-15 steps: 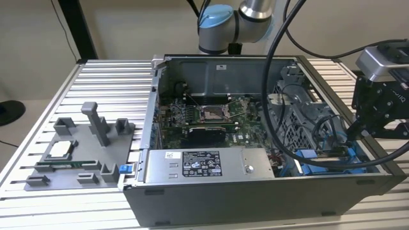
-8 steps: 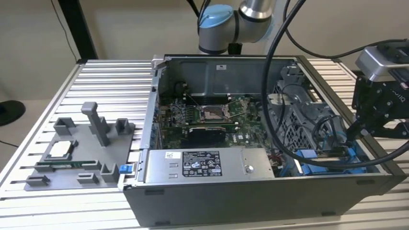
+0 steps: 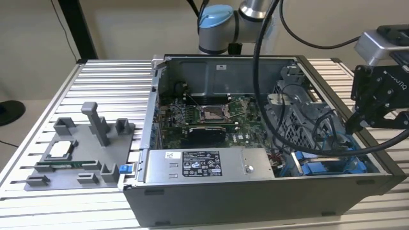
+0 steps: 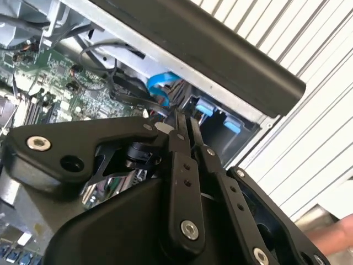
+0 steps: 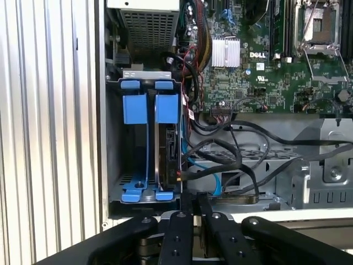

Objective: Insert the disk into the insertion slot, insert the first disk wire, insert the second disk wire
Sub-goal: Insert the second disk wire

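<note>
The disk point(image 5: 168, 149) stands on edge inside the insertion slot point(image 5: 135, 107), a grey bay with bright blue rails in the case corner point(image 3: 326, 166). Only the disk's dark edge shows between the rails. My gripper point(image 5: 194, 207) hovers just off the bay's open end, at the exterior view's right point(image 3: 351, 128). Its black fingers are pressed close together in both wrist views point(image 4: 186, 118). A black disk wire point(image 5: 237, 197) with a flat connector ends at the disk's side and trails back over the board point(image 4: 140, 99). A thin blue cable point(image 5: 212, 178) runs beside the disk.
The open case holds the grey power-supply box point(image 3: 204, 164), the motherboard point(image 3: 211, 115) and a perforated metal cage point(image 3: 300, 120) draped with black cables. A grey fixture tray point(image 3: 76, 153) lies on the slatted table at the exterior view's left. A person's hand point(image 4: 336, 232) shows beside the case.
</note>
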`<state>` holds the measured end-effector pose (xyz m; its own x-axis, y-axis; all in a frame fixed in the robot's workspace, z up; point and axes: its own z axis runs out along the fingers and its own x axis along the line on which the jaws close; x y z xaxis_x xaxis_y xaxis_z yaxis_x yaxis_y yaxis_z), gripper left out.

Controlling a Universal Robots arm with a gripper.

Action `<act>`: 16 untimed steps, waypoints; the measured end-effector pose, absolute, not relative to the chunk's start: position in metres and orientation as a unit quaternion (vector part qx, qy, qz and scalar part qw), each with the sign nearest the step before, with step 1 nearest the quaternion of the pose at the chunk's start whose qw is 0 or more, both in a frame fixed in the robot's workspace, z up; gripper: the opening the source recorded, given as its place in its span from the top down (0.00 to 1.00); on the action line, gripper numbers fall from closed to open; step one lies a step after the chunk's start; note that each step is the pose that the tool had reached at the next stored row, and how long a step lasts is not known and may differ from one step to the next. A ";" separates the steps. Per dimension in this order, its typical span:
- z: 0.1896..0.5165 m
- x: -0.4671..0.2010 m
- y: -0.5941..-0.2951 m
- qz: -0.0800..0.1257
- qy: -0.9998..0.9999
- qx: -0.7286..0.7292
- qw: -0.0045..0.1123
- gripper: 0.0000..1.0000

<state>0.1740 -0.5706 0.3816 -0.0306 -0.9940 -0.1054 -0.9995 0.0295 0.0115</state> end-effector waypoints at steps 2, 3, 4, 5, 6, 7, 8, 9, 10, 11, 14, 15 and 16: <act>0.384 0.166 -0.571 0.041 0.717 -0.695 0.034 1.00; 0.384 0.162 -0.571 0.041 0.717 -0.695 0.034 1.00; 0.385 0.157 -0.571 0.041 0.717 -0.695 0.034 1.00; 0.385 0.153 -0.571 0.041 0.717 -0.695 0.034 1.00; 0.385 0.148 -0.571 0.041 0.717 -0.695 0.034 1.00; 0.385 0.144 -0.571 0.041 0.717 -0.695 0.034 1.00; 0.385 0.139 -0.571 0.041 0.717 -0.695 0.035 1.00; 0.385 0.135 -0.571 0.041 0.717 -0.695 0.035 1.00; 0.385 0.132 -0.573 0.042 0.717 -0.695 0.037 1.00; 0.385 0.131 -0.575 0.042 0.716 -0.695 0.038 1.00; 0.383 0.130 -0.585 0.045 0.716 -0.695 0.041 1.00; 0.382 0.130 -0.588 0.048 0.716 -0.695 0.044 1.00; 0.382 0.130 -0.590 0.051 0.716 -0.695 0.047 1.00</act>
<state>0.1301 -0.5899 0.3817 -0.0300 -0.9900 -0.1378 -0.9995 0.0293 0.0070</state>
